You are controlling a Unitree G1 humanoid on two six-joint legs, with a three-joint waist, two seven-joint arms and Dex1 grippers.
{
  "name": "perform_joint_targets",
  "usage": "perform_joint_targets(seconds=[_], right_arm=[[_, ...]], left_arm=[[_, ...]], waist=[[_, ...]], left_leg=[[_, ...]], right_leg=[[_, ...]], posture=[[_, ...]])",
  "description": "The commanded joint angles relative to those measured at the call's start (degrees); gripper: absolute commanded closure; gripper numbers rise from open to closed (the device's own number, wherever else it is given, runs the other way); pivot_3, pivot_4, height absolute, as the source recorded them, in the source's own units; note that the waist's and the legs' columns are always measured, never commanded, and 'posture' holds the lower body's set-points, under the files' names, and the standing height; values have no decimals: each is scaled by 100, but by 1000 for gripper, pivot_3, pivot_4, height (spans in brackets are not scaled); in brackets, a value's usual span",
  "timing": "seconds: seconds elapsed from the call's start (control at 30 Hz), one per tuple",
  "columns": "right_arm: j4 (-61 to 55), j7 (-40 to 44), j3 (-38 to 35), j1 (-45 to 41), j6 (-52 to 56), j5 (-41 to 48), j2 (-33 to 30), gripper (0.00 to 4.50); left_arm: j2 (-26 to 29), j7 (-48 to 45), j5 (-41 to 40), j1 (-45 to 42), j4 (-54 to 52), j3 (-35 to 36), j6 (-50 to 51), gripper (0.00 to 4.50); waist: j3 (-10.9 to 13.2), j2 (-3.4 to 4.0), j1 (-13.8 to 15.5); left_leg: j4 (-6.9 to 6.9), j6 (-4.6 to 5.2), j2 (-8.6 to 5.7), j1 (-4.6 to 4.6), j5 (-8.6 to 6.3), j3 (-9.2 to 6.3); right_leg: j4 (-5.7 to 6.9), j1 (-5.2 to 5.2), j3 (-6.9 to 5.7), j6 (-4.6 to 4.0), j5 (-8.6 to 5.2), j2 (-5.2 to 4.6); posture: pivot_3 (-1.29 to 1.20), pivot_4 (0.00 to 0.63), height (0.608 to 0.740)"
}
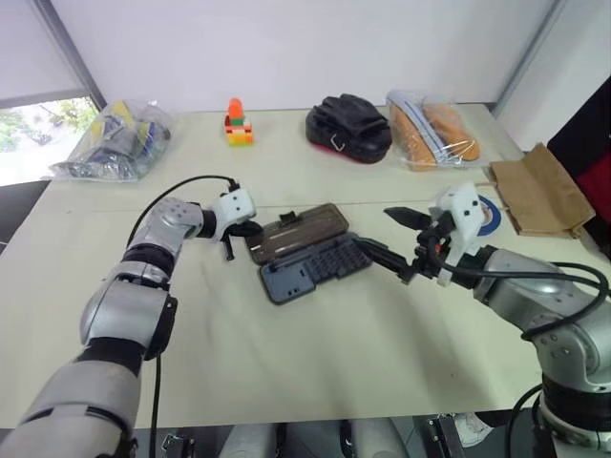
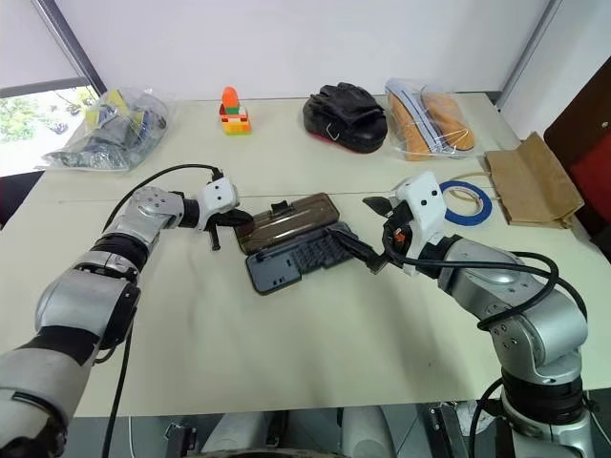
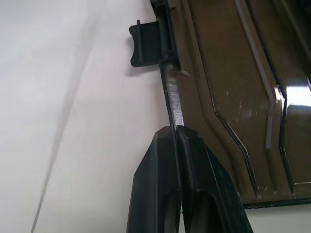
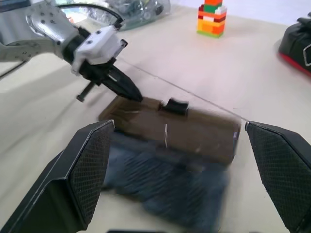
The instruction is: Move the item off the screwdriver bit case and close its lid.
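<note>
Nearest in, the right pincer [image 2: 374,235] hangs just off the near right end of the screwdriver bit case [image 2: 296,260], fingers spread wide, holding nothing. The case lies open mid-counter [image 2: 286,353], its dark base with rows of bits toward the robot, and the smoky-brown lid [image 2: 289,220] is folded back flat beyond it. At the lid's far left edge sits the left pincer [image 1: 244,231], fingers pressed together with the lid's thin rim pinched between them, just along from the small black latch tab [image 3: 146,43]. That lid looks like stiff, light, glossy plastic, likely slippery, so a pinch on the free edge near the tab seems the sensible hold, swinging it over on its hinge. The blue tape ring [image 2: 465,202] lies flat on the counter well right of the case, already off it, beside a brown paper bag [image 2: 531,183]. No readable writing anywhere.
</note>
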Motion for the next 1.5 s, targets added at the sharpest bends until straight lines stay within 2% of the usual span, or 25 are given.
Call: perform_joint_targets(seconds=[0.03, 0.3, 0.7, 0.83, 0.93, 1.03, 1.07, 1.13, 1.2, 1.27, 1.33, 1.47, 1.5], right_arm=[[-45, 156, -145, 75, -125, 104, -167, 0], [-91, 499, -209, 213, -28, 437, -450, 0], [-161, 564, -303, 320, 1, 847, -792, 0], [-127, 534, -264, 317, -42, 825, -789, 0], [-103, 530, -229, 312, -69, 801, -780, 0], [-38, 547, -130, 297, -115, 727, -767, 0], [-20, 564, -92, 292, -130, 703, -774, 0], [26, 615, -50, 275, -151, 710, -780, 0], [87, 690, -36, 272, -173, 734, -781, 0], [191, 769, -86, 286, -179, 844, -724, 0], [329, 865, -121, 295, -207, 941, -665, 0], [669, 998, -89, 221, -317, 960, -525, 0], [741, 1033, -58, 188, -348, 931, -522, 0]], left_arm=[[136, -593, 138, 51, -150, -181, -952, 4465], [31, -432, 237, 94, -116, -235, -1389, 4465], [7, -286, 342, 67, -49, -249, -1234, 4465], [17, -168, 394, 50, -40, -259, -1215, 3124], [28, 17, 424, 28, -43, -250, -1223, 1475], [56, 430, 316, -30, -53, -81, -1101, 49], [53, 421, 144, -59, -51, 78, -957, 49], [-32, 15, -691, -204, -81, 785, -68, 49], [-39, -923, -1788, -445, -276, 1643, 1790, 49], [220, -1934, -2579, -330, -1167, 2000, 3847, 49], [553, -2247, -3032, 427, -2771, 1987, 5080, 49], [1188, -1718, -3915, 2396, -6060, 2244, 6880, 49], [1290, -1540, -4103, 2837, -6697, 2365, 7157, 283]], waist=[[1, -1, 5], [1, -2, 3], [1, -2, 10], [1, -3, 12], [1, -3, 10], [0, -3, 12], [0, -3, 12], [3, -6, 2], [6, -10, -5], [11, -19, -49], [11, -17, -138], [2, 2, -320], [4, 2, -310]], left_leg=[[0, 1, 0, 0, -1, 0], [4, 4, 0, -1, -2, 0], [11, 7, 0, 1, -4, 0], [12, 7, 0, 1, -4, 0], [12, 7, 0, 5, -4, 0], [13, 7, 0, 8, -4, 0], [14, 7, 0, 8, -4, 0], [17, 7, 0, 7, -4, 0], [21, 8, 1, 2, -4, -1], [27, 8, 1, -8, -4, -1], [27, 10, 1, -10, -5, -3], [16, 25, 2, 11, -15, 6], [16, 23, 2, 9, -14, 8]], right_leg=[[-1, 0, 0, 0, 0, 0], [-1, 1, 0, 2, 1, 1], [0, 7, -1, 6, 2, 2], [0, 8, -1, 6, 3, 2], [0, 12, -1, 7, 3, 2], [0, 15, -1, 7, 3, 2], [0, 16, -1, 8, 3, 2], [0, 16, -1, 10, 4, 2], [2, 13, -2, 11, 5, 4], [6, 7, -10, 11, 4, 6], [11, 6, -10, 15, 2, 5], [35, 4, 24, 21, -5, -1], [42, -4, 28, 21, -5, 0]], posture=[[0, 150, 740], [0, 150, 740], [0, 150, 740], [0, 150, 740], [0, 150, 740], [0, 150, 740], [0, 150, 740], [0, 150, 740], [0, 150, 740], [0, 150, 740], [0, 150, 740], [0, 150, 740], [0, 150, 740]])
